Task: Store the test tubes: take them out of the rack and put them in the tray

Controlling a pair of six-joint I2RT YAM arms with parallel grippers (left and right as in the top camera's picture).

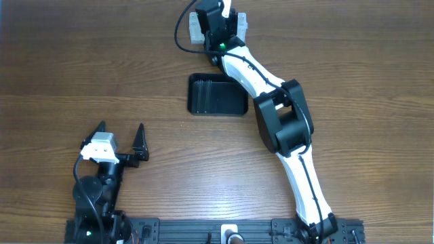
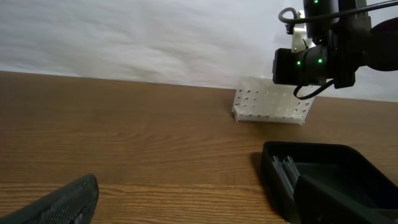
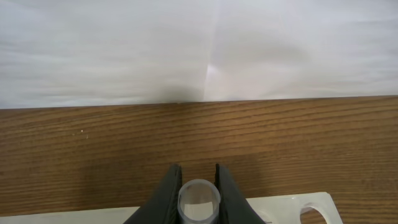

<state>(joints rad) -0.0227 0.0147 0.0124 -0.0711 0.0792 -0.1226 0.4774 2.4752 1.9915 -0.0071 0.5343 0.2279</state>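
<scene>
The white test tube rack (image 1: 197, 28) stands at the far middle of the table, partly hidden under my right arm. My right gripper (image 3: 197, 169) is right above the rack (image 3: 283, 208) and shut on the rim of a clear test tube (image 3: 199, 200) that stands upright between its fingers (image 3: 169, 190). The black tray (image 1: 217, 95) lies just in front of the rack; clear tubes lie in it along its left side. My left gripper (image 1: 121, 129) rests open near the front left, with nothing in it. From there the rack (image 2: 270, 102) and tray (image 2: 329, 171) show ahead.
A white wall or sheet (image 3: 199, 50) rises just behind the table's far edge, close behind the rack. Bare wooden tabletop (image 1: 81, 61) spreads left of the tray and between the tray and my left gripper. The right arm's elbow (image 1: 285, 118) hangs just right of the tray.
</scene>
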